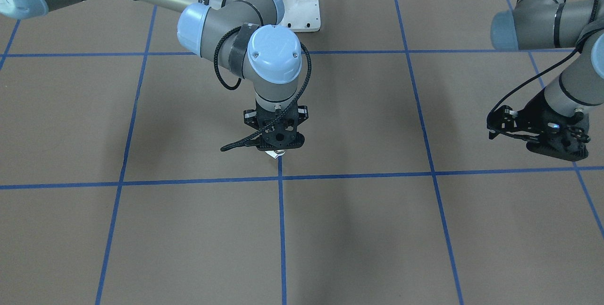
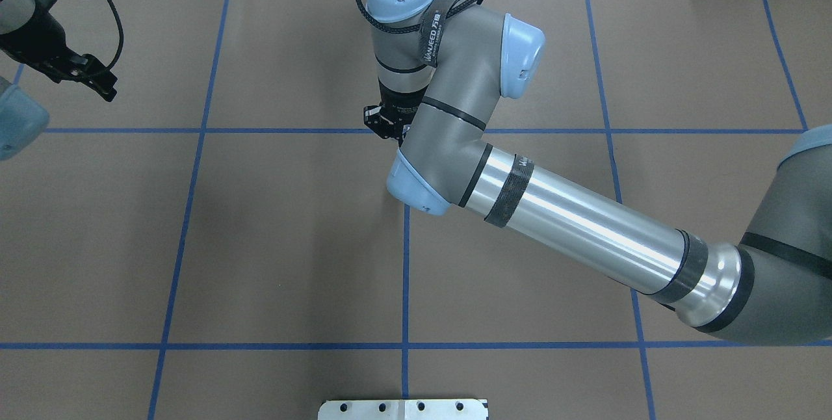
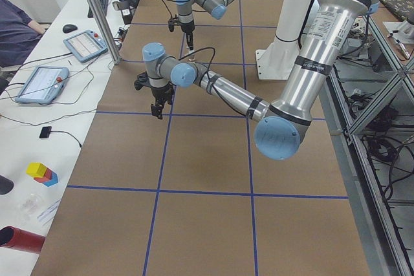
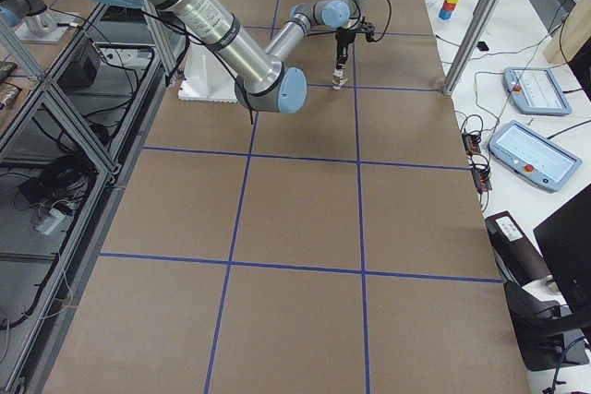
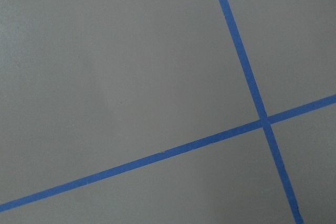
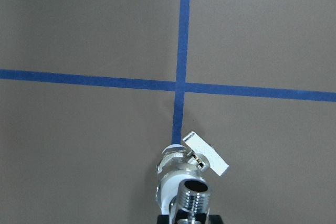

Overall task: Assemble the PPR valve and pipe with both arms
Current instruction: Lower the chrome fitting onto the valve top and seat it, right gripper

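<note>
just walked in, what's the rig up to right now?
The right pincer is above the table near a blue tape crossing, with the PPR valve right at its tips; whether it grips it is unclear. What may be the pipe, a chrome threaded end, sits against the valve. The left pincer hangs off to the side; its wrist view shows only tabletop and tape.
</note>
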Available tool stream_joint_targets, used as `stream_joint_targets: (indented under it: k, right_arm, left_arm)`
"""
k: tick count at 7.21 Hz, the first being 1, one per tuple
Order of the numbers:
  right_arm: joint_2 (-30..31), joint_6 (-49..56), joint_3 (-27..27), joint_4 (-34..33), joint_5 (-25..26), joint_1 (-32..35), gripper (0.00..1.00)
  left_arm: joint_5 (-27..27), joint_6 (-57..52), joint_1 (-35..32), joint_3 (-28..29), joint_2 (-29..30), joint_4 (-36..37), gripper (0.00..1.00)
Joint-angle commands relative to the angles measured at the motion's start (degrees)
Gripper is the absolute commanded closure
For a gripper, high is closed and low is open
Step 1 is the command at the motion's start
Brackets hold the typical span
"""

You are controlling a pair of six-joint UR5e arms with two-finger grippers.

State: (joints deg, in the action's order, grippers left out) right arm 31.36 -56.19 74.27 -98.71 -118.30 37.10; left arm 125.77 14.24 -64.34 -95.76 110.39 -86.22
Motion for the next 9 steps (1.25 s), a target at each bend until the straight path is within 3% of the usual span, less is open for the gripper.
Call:
stream_joint_targets:
  k: [1,2,3,9]
  right_arm:
    - [0.01,0.03,0.00,0.10,0.00,0.08,0.42]
    - [0.01,0.03,0.00,0.10,0.09,-0.01,0.31]
    - [0.01,0.03,0.00,0.45,0.09,0.08,0.28]
    - [1.16,-1.02,-0.09,3.70,0.09,0.08,0.24]
  left_arm:
    - [0.00,0.00,0.00,0.13,0.00,0.00,0.00]
    - [0.00,0.00,0.00,0.22,0.00,0.00,0.00]
    - [0.00,0.00,0.00,0.22,0.00,0.00,0.00]
    - [0.00,0.09,-0.09,0.13,0.09,0.00,0.00]
